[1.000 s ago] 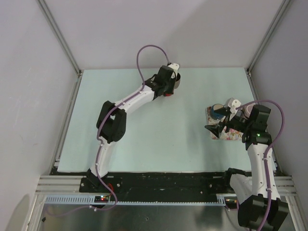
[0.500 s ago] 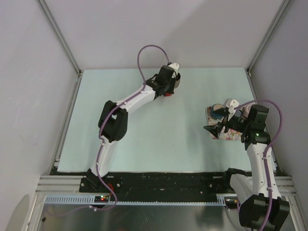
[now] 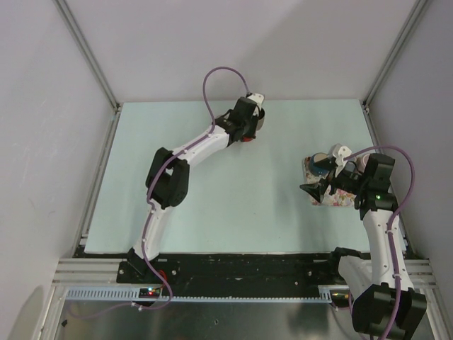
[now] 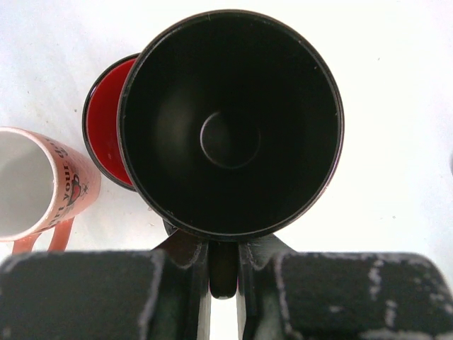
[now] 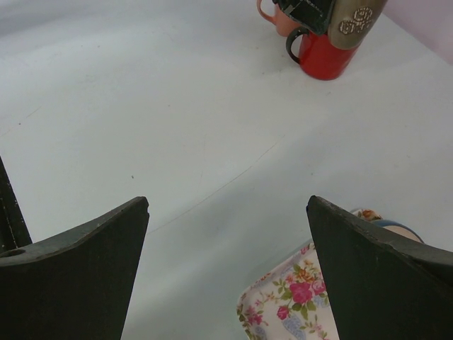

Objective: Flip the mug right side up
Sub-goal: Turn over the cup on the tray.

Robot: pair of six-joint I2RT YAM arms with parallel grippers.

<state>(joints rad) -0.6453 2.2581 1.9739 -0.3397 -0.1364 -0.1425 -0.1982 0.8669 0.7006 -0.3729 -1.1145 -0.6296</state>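
The mug (image 4: pixel 230 120), black inside and tan outside with embossed roses (image 5: pixel 354 20), hangs in my left gripper (image 4: pixel 224 263), which is shut on its dark handle. Its open mouth faces the wrist camera. From above, the mug (image 3: pixel 259 117) and left gripper (image 3: pixel 248 115) are at the far middle of the table. A red mug (image 4: pixel 106 131) stands right behind and below the held one. My right gripper (image 5: pixel 226 212) stands wide open with nothing between its fingers, well above the table at the right (image 3: pixel 316 188).
A pink mug (image 4: pixel 42 184) with a white inside stands upright left of the red mug (image 5: pixel 322 57). A floral tray (image 5: pixel 297 301) with small items sits under the right gripper (image 3: pixel 338 198). Walls and metal rails enclose the table.
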